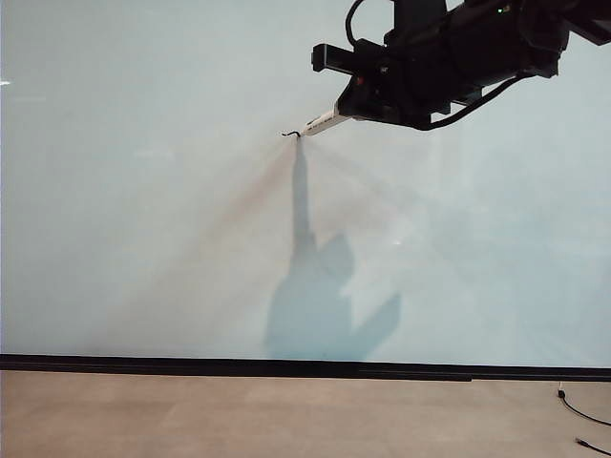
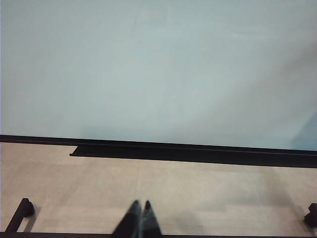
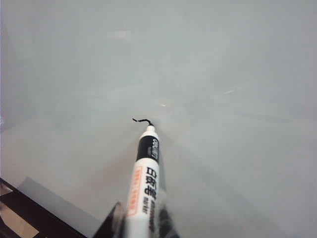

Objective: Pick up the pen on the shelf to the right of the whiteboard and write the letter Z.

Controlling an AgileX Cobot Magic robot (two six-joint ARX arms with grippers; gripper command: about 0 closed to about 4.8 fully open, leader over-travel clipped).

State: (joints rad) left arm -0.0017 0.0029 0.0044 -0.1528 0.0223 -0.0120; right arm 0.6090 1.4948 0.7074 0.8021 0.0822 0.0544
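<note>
A: Right end effector (image 3: 136,223)?
B: Clamped on slim white pen (image 3: 144,183), tip touching glossy whiteboard (image 1: 143,191) beside short black stroke (image 3: 141,120).
A: Left end effector (image 2: 139,208)?
B: Closed, above tan floor (image 2: 198,193).

My board (image 1: 143,239) stands upright on the tan floor (image 1: 239,415), a black strip (image 1: 191,364) along its bottom edge where they meet. On the board, well above the strip, sits a short black stroke (image 1: 290,135). On the floor, near the strip's right end, lie thin black cables (image 1: 582,412). A black shelf (image 2: 188,151) runs along the strip
</note>
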